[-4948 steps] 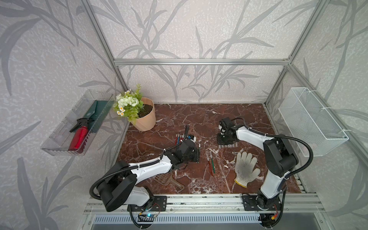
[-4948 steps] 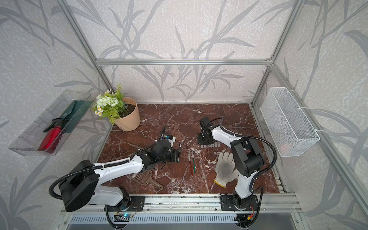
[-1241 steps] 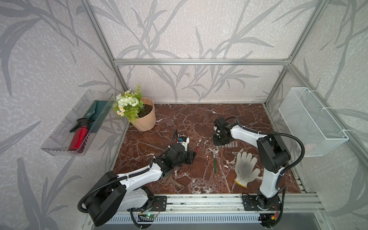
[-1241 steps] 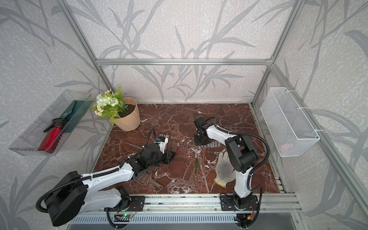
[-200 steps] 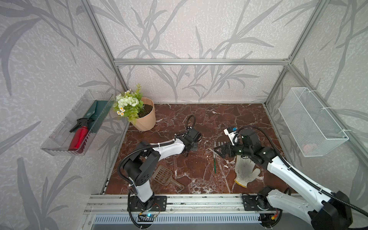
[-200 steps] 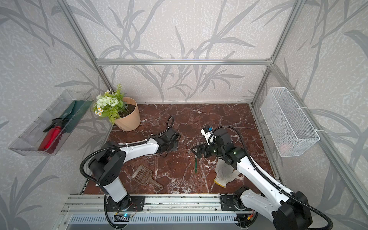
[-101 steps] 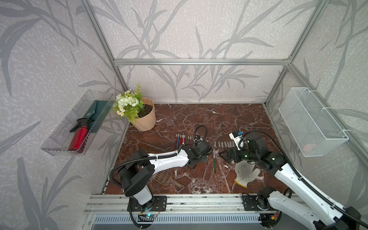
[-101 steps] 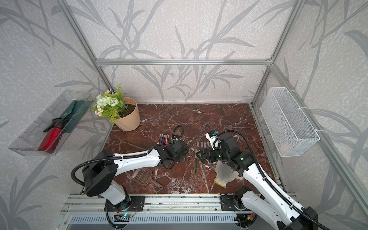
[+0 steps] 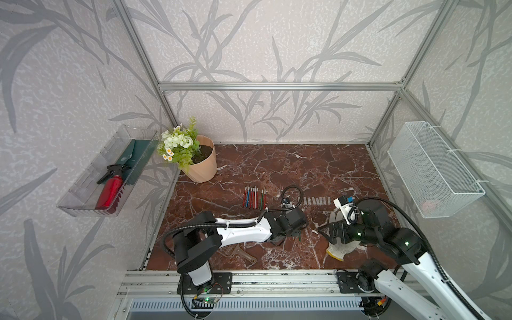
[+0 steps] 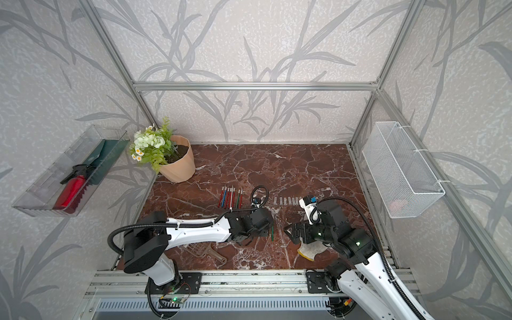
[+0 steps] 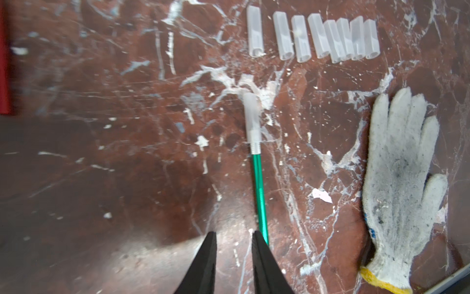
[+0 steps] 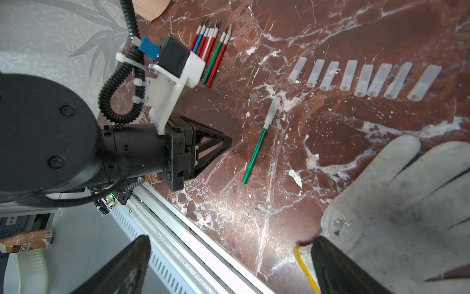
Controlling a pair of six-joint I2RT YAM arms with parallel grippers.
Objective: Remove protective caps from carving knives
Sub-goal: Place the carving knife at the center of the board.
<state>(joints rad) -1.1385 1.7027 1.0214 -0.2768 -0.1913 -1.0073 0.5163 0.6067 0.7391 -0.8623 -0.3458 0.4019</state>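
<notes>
- One second earlier the left pincer [image 11: 234, 233] is at the right edge of the bundle of bare carving knives [image 9: 254, 197]. Now it sits nearer the front rail, just beside the handle end of the green knife [image 11: 259, 188].
- Left pincer: fingers slightly parted with nothing between them, so it is released.
- Right pincer [image 12: 231, 239]: six seconds earlier it is at the row of caps. Now it is drawn back toward the front, splayed wide and empty, with one finger over the cuff of the work glove [image 11: 401, 178].
- Green knife: unmoved over those six seconds. It lies flat on the desk [image 9: 304, 166] between the two pincers, its tip inside a fitted cap [image 11: 251, 117].
- Eight protective caps [image 11: 301, 40]: loose and side by side in a row beyond the green knife, apart from it.
- Clear wall tray [image 9: 80, 207], on the left wall: holds a red spray bottle [image 9: 109, 191] and a dark green flat tool [image 9: 135, 158].
- White wire basket [image 9: 432, 166], on the right wall: holds a pinkish item [image 9: 429, 206] at the bottom, too indistinct to name.
- Tan pot [image 9: 202, 169], at the far left corner of the desk: holds soil and a white-flowered plant [image 9: 177, 144].
</notes>
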